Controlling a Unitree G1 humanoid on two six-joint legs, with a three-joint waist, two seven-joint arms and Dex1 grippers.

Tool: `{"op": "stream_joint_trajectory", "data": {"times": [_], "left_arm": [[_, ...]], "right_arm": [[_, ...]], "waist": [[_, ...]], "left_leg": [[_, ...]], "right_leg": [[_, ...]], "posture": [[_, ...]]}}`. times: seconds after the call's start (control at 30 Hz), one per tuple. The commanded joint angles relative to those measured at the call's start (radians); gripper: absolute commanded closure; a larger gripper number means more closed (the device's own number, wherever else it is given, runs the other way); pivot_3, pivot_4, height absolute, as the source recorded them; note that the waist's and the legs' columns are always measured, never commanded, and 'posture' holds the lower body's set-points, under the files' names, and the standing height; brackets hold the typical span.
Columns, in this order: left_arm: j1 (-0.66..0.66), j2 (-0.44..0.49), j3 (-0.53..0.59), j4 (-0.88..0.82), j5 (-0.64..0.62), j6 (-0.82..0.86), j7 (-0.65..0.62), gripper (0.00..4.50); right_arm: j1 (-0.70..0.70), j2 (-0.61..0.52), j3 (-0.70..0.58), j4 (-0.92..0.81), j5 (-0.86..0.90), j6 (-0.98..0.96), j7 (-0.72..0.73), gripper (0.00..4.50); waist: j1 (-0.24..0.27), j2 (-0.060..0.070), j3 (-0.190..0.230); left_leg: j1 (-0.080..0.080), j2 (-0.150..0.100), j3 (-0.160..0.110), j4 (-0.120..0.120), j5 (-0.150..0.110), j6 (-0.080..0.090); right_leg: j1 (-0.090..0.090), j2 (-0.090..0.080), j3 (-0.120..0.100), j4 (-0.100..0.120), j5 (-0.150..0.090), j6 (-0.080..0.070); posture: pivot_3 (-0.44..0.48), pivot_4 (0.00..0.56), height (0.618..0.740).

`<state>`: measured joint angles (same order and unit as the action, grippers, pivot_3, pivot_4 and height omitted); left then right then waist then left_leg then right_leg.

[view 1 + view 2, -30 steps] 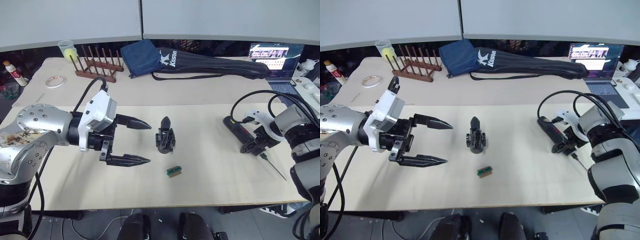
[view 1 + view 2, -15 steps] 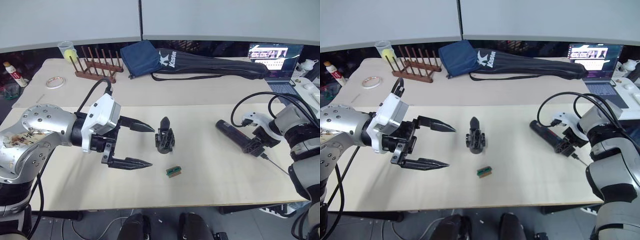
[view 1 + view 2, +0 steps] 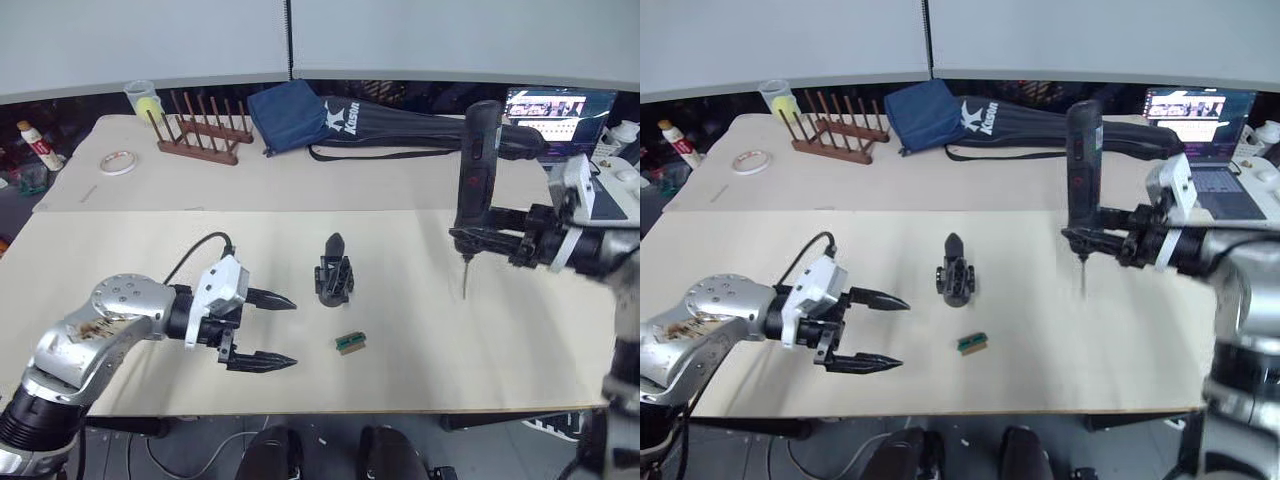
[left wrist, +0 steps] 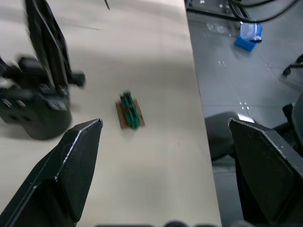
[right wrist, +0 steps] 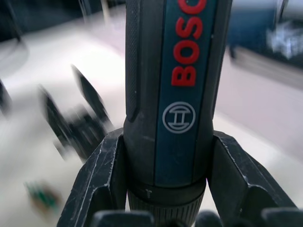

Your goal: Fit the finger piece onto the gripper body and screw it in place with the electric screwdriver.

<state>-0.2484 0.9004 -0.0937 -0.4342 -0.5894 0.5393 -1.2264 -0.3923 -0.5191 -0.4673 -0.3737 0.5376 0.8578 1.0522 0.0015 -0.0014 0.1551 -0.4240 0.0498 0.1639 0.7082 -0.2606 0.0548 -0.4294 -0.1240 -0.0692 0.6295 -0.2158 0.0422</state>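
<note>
The right gripper (image 3: 490,238) has its fingers closed around the lower barrel of the screwdriver (image 3: 472,180), which stands upright at the right of the frame, its bit pointing down and clear of the table (image 3: 120,260). The left gripper (image 3: 262,332), at lower left, has its fingers spread wide and holds nothing. The body (image 3: 333,276) stands at frame centre with two pointed fingers up. A small green-and-brown block (image 3: 348,343) lies just below it, between the body and the left fingers (image 4: 75,161) in the wrist view. No loose finger piece can be seen on the table.

Step in hand, as judged: carry the driver to the body and steady the body for fastening.

- Keep the driver vertical; a tilted bit is likely to slip off the screw head.
- Bring the left gripper to the body's rounded base and close on it low down — the upright fingers and the screw site must stay unobstructed.
- Lower the bit slowly and seat it before pressing the button — the body is small and may tip or skid under side load.
</note>
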Motion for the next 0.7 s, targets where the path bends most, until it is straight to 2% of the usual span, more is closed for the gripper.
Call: {"op": "stream_joint_trajectory", "data": {"times": [0.03, 0.13, 0.3, 0.37, 0.47, 0.7], "left_arm": [[0.008, 0.000, -0.003, 0.022, 0.033, -0.062, -0.033, 0.00], [-0.003, -0.033, -0.009, 0.045, 0.041, -0.068, -0.015, 0.00], [0.016, -0.067, -0.047, 0.105, 0.136, -0.198, -0.041, 0.00], [0.033, -0.069, -0.061, 0.138, 0.182, -0.276, -0.057, 0.00], [0.038, -0.101, -0.050, 0.165, 0.183, -0.284, -0.027, 0.00], [0.003, -0.157, -0.058, 0.205, 0.198, -0.295, -0.010, 0.00]], "right_arm": [[0.099, 0.078, -0.047, -0.239, 0.143, -0.012, -0.123, 2.53], [0.195, 0.151, 0.011, -0.356, 0.150, -0.091, -0.208, 2.53], [0.313, 0.187, 0.154, -0.414, 0.027, -0.326, -0.223, 2.53], [0.322, 0.211, 0.196, -0.398, 0.006, -0.366, -0.273, 2.53], [0.324, 0.198, 0.269, -0.380, -0.008, -0.439, -0.245, 2.53], [0.313, 0.193, 0.323, -0.319, 0.016, -0.477, -0.283, 2.53]], "waist": [[0.000, 0.000, 0.000], [0.005, 0.000, 0.000], [0.003, 0.000, 0.000], [0.000, 0.000, 0.000], [-0.005, 0.000, 0.000], [-0.005, -0.001, 0.000]], "left_leg": [[0.000, 0.000, 0.000, 0.000, 0.000, 0.000], [0.000, 0.000, 0.000, -0.001, 0.000, 0.000], [0.001, -0.001, 0.000, -0.001, -0.001, 0.001], [0.001, -0.001, 0.001, -0.001, 0.000, 0.001], [0.001, -0.001, 0.001, -0.001, 0.000, 0.000], [0.001, -0.001, 0.000, -0.001, 0.000, 0.001]], "right_leg": [[0.000, 0.000, 0.000, 0.000, 0.000, 0.000], [0.000, 0.000, 0.000, 0.000, 0.000, 0.000], [0.000, 0.000, 0.001, -0.001, 0.000, 0.000], [0.000, 0.000, 0.001, 0.000, -0.001, -0.001], [0.000, 0.000, 0.001, 0.000, -0.001, -0.001], [0.000, 0.000, 0.000, 0.000, -0.001, -0.001]], "posture": [[0.000, 0.150, 0.740], [0.000, 0.150, 0.740], [0.000, 0.150, 0.740], [0.000, 0.150, 0.740], [0.000, 0.150, 0.740], [0.000, 0.150, 0.740]]}}
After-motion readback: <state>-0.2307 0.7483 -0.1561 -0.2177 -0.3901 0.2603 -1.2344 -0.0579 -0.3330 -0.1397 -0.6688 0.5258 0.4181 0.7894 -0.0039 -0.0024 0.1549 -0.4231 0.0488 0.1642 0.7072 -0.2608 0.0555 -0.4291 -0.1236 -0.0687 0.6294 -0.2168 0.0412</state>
